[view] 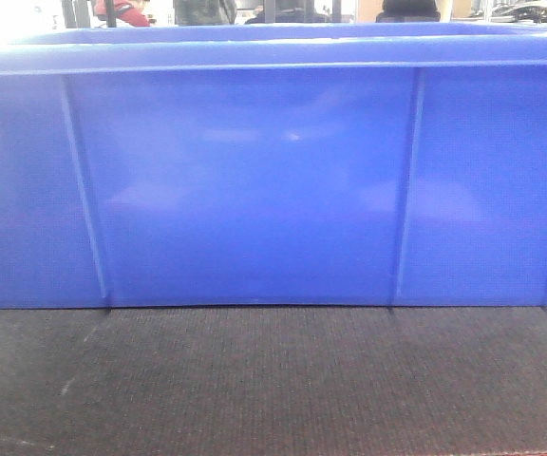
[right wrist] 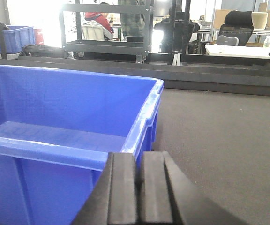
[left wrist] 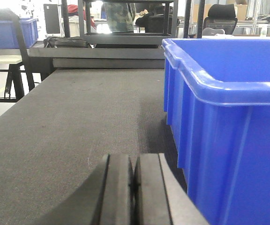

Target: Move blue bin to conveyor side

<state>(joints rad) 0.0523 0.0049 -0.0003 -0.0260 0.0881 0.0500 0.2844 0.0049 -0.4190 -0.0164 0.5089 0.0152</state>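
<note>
Filling the front view from side to side, the blue bin (view: 273, 180) stands on the conveyor (view: 273, 380), its ribbed long wall running left to right and close to the belt's near edge.

From the left wrist, the left pincer (left wrist: 134, 187) hangs low over bare belt with its 2 pads pressed together on nothing; the bin's end wall lies just beside it to the right.

From the right wrist, the right pincer (right wrist: 138, 187) is likewise together and empty, at the bin's opposite end near its rim corner. Both arms look about equally near, flanking the 2 short ends.
</note>
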